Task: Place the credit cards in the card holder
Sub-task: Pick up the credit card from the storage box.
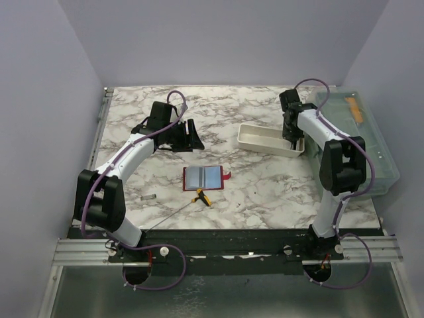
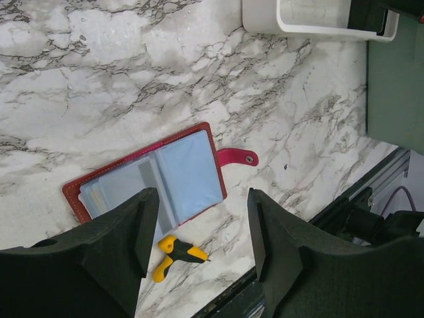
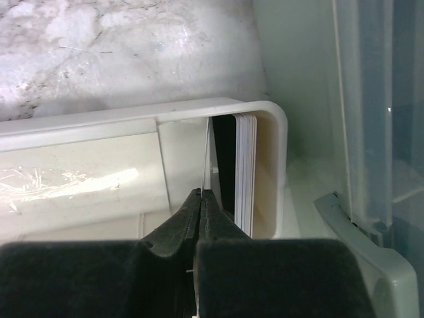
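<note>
The cards [image 3: 245,172] stand on edge in a small stack at one end of the white tray [image 3: 132,116], close to its rounded end wall. Their flat faces look along the tray and their thin edges point up.

The right end effector [image 3: 199,199] is down inside the tray. In its wrist view the stack is just to the right of its tips. Its fingers are shut tight. A thin pale edge rises from between the tips. It may be one card, but I cannot tell if it is pinched. The right arm is much nearer to the cards than the left arm.

The wallet [image 2: 165,175] lies open and flat on the bench [image 2: 99,79], blue-grey side up, well apart from the tray. Its red strap sticks out toward the right arm's side. The left end effector [image 2: 202,199] hangs open above the bench near the wallet and holds nothing.

A yellow tool [image 2: 175,255] lies just beside the wallet's near edge, not on the way from tray to wallet. A clear bin [image 1: 371,152] sits beside the tray on the right. I think the tray wall and the tight stack will make it hard to pick out one card.
</note>
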Robot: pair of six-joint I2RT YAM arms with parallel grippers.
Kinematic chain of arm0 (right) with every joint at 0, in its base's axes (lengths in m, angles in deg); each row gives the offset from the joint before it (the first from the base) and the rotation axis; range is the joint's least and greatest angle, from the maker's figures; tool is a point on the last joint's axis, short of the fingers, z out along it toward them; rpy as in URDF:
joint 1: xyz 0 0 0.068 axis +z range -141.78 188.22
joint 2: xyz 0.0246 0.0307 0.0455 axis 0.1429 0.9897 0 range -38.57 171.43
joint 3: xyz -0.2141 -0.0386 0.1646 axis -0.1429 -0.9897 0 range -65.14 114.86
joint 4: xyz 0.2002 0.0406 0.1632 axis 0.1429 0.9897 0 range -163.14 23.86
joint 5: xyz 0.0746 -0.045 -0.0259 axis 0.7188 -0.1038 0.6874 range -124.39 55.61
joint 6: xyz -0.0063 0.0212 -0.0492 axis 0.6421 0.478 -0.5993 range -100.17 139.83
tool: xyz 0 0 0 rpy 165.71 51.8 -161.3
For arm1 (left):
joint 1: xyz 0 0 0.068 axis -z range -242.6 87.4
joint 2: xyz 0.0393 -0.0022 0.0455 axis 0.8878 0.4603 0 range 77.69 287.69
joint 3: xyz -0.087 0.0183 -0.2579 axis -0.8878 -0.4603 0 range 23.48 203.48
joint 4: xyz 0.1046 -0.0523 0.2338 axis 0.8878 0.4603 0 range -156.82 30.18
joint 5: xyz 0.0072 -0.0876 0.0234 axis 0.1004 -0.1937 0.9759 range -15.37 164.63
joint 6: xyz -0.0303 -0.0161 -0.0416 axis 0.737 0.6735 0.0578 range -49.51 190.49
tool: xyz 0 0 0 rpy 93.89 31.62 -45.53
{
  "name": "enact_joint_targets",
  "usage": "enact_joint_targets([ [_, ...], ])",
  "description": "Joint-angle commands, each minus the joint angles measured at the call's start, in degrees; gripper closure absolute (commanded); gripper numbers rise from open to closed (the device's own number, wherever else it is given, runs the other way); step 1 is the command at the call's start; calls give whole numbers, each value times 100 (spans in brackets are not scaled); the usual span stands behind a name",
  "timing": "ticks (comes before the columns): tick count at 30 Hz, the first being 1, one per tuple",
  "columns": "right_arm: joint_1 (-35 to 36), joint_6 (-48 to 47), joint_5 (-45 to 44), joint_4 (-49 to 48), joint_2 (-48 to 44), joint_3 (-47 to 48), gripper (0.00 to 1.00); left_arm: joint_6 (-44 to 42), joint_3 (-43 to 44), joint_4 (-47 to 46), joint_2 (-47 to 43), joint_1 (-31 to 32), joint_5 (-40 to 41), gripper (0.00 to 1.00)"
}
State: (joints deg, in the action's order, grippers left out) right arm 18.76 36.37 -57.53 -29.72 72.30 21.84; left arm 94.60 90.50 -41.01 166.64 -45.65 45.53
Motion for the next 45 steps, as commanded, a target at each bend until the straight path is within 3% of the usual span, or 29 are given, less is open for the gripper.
enact_joint_targets([
  [1,-132,149,466,-350,-162,-94,100,-100,-80,-86,53,-24,-158,38],
  [10,-307,263,575,-532,8,-334,99,-99,-79,-93,96,-25,-184,38],
  [14,-308,195,575,-657,41,-444,92,-99,-69,-93,121,-25,-205,38],
  [17,-308,195,657,-619,55,-372,98,-93,-75,-85,123,-25,-198,38],
  [24,-308,32,1126,-150,-851,84,100,-29,-39,-111,163,-25,-423,37],
  [28,-308,-185,1942,-250,-1491,-27,100,334,45,-369,221,-25,-1018,37],
  [33,-225,57,4755,-1691,-2270,-937,100,1483,-87,-1479,107,-18,-2062,37],
  [37,66,1422,6374,-3908,-2862,-2174,100,3118,-848,-3928,-231,-25,-2577,35],
  [41,663,2989,6799,-6600,-3022,-3162,100,4381,-1582,-6035,-446,-21,-2522,31],
  [45,1185,3808,6490,-8034,-3024,-3679,100,4808,-1874,-6619,-575,-25,-2327,30],
])
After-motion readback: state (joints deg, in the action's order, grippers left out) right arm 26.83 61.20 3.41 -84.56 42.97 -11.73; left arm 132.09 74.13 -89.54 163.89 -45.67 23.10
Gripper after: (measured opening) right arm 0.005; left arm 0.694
